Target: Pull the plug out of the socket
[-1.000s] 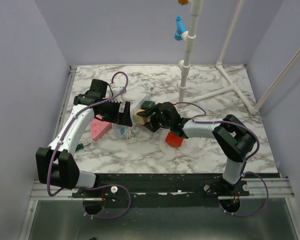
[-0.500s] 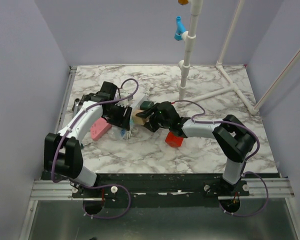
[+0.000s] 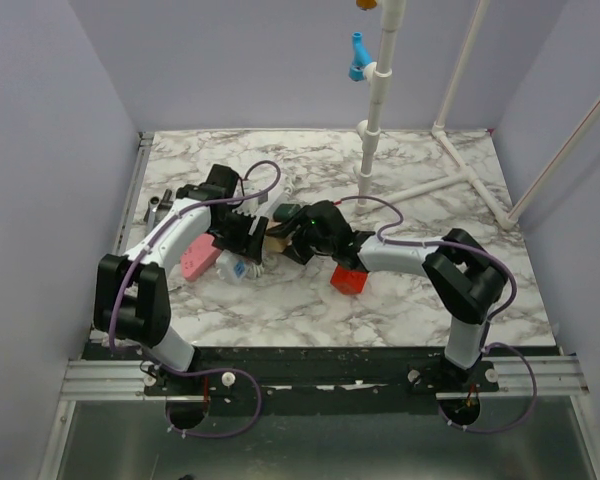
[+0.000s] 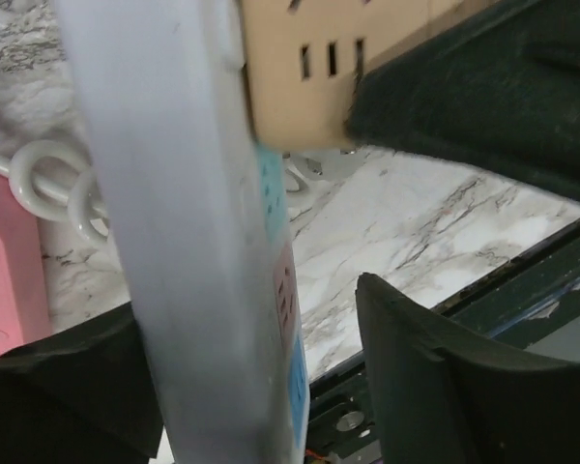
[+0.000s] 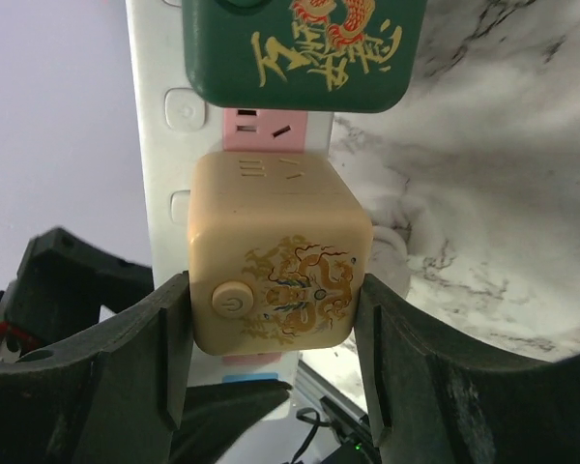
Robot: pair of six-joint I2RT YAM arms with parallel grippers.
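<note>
The socket is a long white power strip point(image 5: 159, 145) with pink and blue outlets. A tan cube plug point(image 5: 280, 280) with a dragon print and a green plug point(image 5: 304, 48) sit in it. My right gripper point(image 5: 271, 295) is shut on the tan plug, one finger on each side. In the left wrist view the strip point(image 4: 174, 242) passes between my left gripper's point(image 4: 246, 309) jaws; it lies against one finger and a gap shows to the other. From the top, the strip point(image 3: 236, 268), the tan plug point(image 3: 273, 240), my left gripper point(image 3: 246, 240) and my right gripper point(image 3: 292, 238) meet at the table's middle left.
A pink bar point(image 3: 198, 258) lies left of the strip. A red cube point(image 3: 348, 280) sits under my right forearm. A white pipe frame point(image 3: 375, 130) with a blue fitting point(image 3: 357, 57) stands at the back. The strip's coiled white cord point(image 4: 48, 184) lies beside the pink bar.
My left arm has lowered its gripper around the strip's near end. My right gripper has stayed on the tan plug, shifting slightly left.
</note>
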